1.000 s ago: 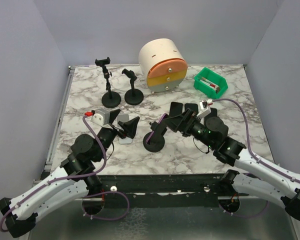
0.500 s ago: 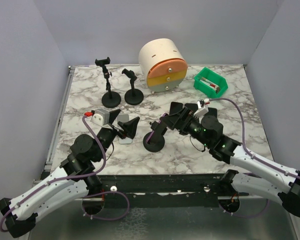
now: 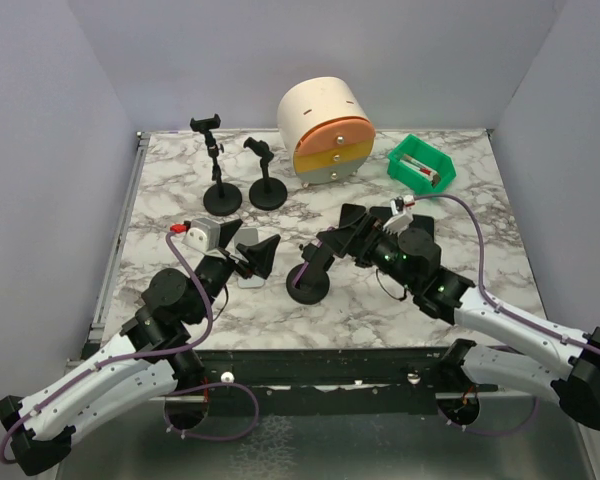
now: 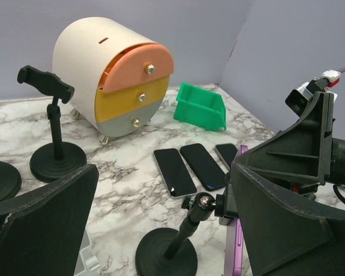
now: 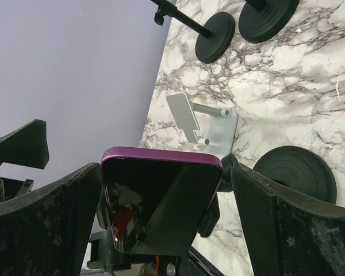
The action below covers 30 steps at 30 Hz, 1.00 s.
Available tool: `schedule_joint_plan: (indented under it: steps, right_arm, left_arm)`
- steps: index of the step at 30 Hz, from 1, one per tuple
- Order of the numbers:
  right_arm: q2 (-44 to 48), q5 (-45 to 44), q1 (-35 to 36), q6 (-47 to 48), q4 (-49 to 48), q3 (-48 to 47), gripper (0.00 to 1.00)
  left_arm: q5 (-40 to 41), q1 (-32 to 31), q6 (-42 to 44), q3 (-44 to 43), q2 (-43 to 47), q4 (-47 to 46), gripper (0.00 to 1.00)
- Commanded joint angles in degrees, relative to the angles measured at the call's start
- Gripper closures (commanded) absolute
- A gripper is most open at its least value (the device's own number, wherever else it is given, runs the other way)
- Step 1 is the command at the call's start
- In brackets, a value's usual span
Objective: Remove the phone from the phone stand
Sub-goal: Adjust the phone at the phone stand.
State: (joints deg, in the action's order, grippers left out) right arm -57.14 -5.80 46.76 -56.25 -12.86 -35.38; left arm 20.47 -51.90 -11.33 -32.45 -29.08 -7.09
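Note:
A purple phone (image 5: 161,201) with a black screen sits clamped in a black phone stand (image 3: 308,284) with a round base, near the table's middle. My right gripper (image 5: 167,172) is open, one finger (image 5: 46,218) on each side of the phone, close to its edges. In the top view the right gripper (image 3: 335,240) is at the stand's head. My left gripper (image 3: 255,255) is open and empty, just left of the stand. In the left wrist view it (image 4: 164,190) faces the stand's ball joint (image 4: 204,201) and the phone's purple edge (image 4: 238,253).
A small silver stand (image 3: 248,278) lies by my left gripper. Three phones (image 4: 173,171) lie flat behind the stand. Two more black stands (image 3: 220,195) are at the back left, a round drawer unit (image 3: 325,130) at the back, a green bin (image 3: 420,165) at the back right.
My right gripper has moved slightly left and down, with its fingers around the phone on the stand. The left arm has not moved.

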Motion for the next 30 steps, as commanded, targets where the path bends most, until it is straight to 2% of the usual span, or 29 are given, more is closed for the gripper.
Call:
schedule_joint_plan:
  steps: [1,9,17,21,30]
  right_arm:
    - [-1.0,2.0,-0.4,2.3,-3.9,-0.8,0.03]
    - [-3.7,5.0,-0.4,5.3,-5.0,-2.5,0.12]
    - [-2.5,5.3,-0.4,10.0,-3.1,-3.2,0.44]
    - [-1.3,4.3,-0.4,16.6,1.8,-5.2,0.52]
    - [-2.8,4.2,-0.4,35.2,11.5,-11.9,0.59]
  left_arm:
    - [-1.3,-0.4,-0.4,0.7,0.2,1.2,0.03]
    - [-1.7,-0.3,-0.5,0.6,-0.1,1.3,0.03]
    - [-1.9,-0.3,-0.6,0.7,-0.2,1.5,0.03]
    - [-2.4,-0.3,-0.7,0.5,-0.8,1.5,0.03]
    - [-3.9,-0.3,-0.9,0.1,-2.4,2.0,0.03]
